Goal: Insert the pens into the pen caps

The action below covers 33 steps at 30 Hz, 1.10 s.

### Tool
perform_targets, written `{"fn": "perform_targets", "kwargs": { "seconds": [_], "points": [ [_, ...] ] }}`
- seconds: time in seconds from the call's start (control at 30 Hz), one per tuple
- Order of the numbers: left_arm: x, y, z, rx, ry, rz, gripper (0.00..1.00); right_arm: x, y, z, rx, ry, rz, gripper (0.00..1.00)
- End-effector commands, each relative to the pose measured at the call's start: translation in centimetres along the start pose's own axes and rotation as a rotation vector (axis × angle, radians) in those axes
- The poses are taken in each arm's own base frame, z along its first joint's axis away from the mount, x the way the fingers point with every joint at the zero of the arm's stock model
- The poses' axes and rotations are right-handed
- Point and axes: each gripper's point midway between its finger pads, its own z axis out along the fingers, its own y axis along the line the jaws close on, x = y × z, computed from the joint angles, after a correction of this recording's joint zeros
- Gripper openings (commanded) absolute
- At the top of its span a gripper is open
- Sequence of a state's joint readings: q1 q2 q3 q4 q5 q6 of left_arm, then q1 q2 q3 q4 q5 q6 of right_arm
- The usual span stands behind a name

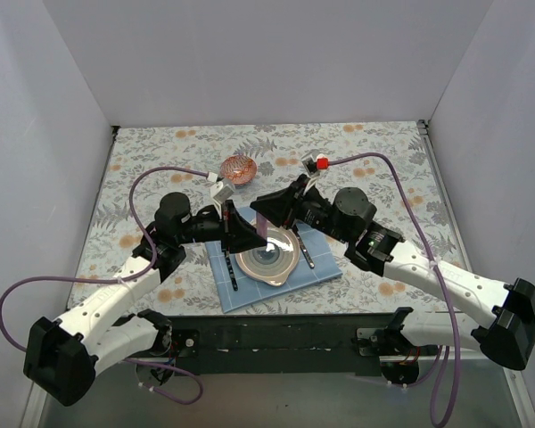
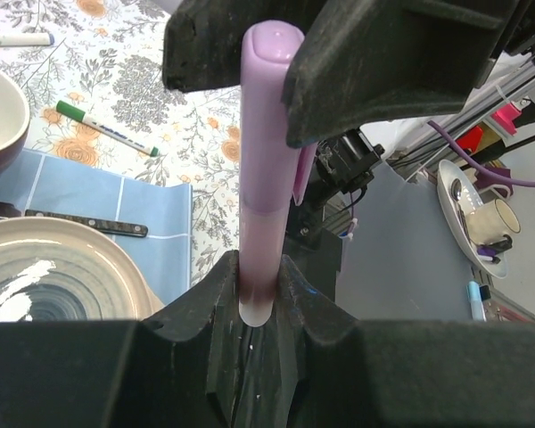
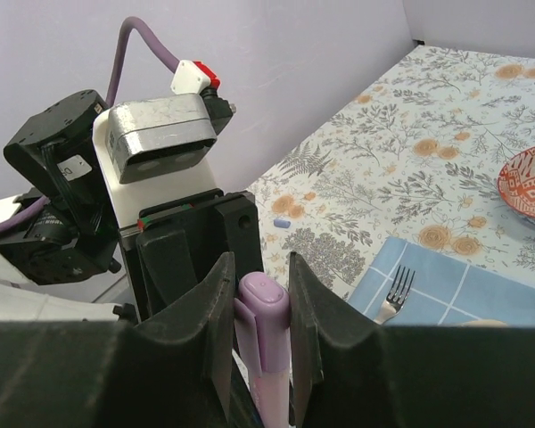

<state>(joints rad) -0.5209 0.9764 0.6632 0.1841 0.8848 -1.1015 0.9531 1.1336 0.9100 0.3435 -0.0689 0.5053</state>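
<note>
A pale purple pen with its purple cap on is held between both grippers above the plate. My left gripper is shut on the pen's rounded lower end. My right gripper is shut on the purple cap at the other end. In the top view the two grippers, left and right, meet tip to tip, with the pen a short strip between them. A green-ended pen and a white pen lie on the floral cloth.
A grey plate sits on a blue mat, with a fork to its left and a dark-handled knife to its right. A red patterned bowl stands behind. A small blue piece lies on the cloth.
</note>
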Motion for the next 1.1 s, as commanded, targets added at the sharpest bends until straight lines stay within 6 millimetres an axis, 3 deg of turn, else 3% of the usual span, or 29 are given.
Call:
{"fn": "perform_targets", "kwargs": {
  "seconds": [0.0,0.3,0.53,0.63,0.73,0.77,0.87,0.9,1.0,1.07],
  "points": [
    [-9.8,0.8,-0.7,-0.145,-0.28,0.159,0.0,9.3,-0.2,-2.4,-0.031,0.292,0.103,0.01],
    [-12.1,2.7,-0.9,-0.203,-0.334,0.147,0.0,13.3,-1.6,-3.3,0.094,0.345,0.142,0.01],
    [-12.7,3.7,-0.7,-0.238,-0.336,0.141,0.0,14.3,-1.8,-3.5,0.172,0.325,0.14,0.01],
    [-12.1,3.3,-0.1,-0.192,-0.282,0.13,0.0,12.5,-1.4,-3.4,0.165,0.27,0.139,0.01],
    [-10.1,2.4,0.4,-0.109,-0.21,0.115,0.0,7.6,0.0,-2.7,0.136,0.176,0.101,0.01],
    [-9.8,2.2,0.4,-0.092,-0.207,0.113,0.0,5.1,0.4,-2.3,0.132,0.131,0.073,0.19],
    [-7.8,1.2,0.1,-0.028,-0.166,0.112,0.0,1.7,0.5,-1.9,0.14,0.067,0.028,0.48],
    [-6.8,0.7,0.0,0.008,-0.138,0.106,0.0,0.1,0.8,-1.7,0.134,0.034,0.022,0.51],
    [-5.9,-0.5,-0.4,0.055,-0.112,0.122,0.0,-2.0,0.7,-1.1,0.13,-0.003,-0.002,0.56],
    [-5.5,-1.2,-0.7,0.081,-0.097,0.134,0.0,-2.3,0.5,-0.7,0.121,0.0,-0.005,0.59]
  ]
}}
